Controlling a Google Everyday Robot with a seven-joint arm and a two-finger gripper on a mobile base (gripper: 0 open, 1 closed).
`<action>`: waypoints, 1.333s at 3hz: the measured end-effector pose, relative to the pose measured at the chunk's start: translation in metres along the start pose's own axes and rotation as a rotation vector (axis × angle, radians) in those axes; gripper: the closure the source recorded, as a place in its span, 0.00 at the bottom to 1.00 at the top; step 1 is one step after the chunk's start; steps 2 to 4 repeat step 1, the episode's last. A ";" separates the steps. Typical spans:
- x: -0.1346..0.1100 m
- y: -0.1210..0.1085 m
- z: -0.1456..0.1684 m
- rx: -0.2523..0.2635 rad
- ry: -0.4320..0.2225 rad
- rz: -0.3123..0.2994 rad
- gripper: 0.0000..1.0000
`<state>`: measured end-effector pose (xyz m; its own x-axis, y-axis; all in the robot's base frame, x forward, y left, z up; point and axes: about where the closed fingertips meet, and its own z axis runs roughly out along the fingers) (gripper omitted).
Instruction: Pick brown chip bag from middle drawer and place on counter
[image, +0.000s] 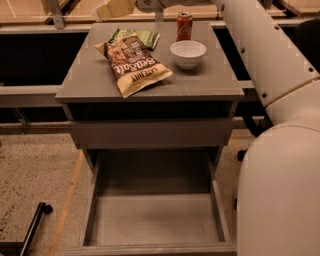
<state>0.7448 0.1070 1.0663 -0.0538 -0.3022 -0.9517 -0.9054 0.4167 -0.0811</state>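
Note:
The brown chip bag (135, 62) lies flat on the counter (82, 82), left of centre, lettering up, with one cream end near the front edge. My gripper (116, 9) is at the top edge of the camera view, above and behind the bag, apart from it and holding nothing; its cream fingers (120, 7) look open. The middle drawer (155, 220) is pulled out below, and its grey floor is bare.
A green bag (146, 36) lies behind the chip bag, partly under it. A white bowl (188, 52) and a red soda can (184, 26) stand at the counter's back right. My white arm (260, 55) fills the right side. A black bar (32, 227) lies on the floor at the left.

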 end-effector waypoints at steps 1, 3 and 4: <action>0.000 0.000 0.000 0.000 0.000 0.000 0.00; 0.000 0.000 0.000 0.000 0.000 0.000 0.00; 0.000 0.000 0.000 0.000 0.000 0.000 0.00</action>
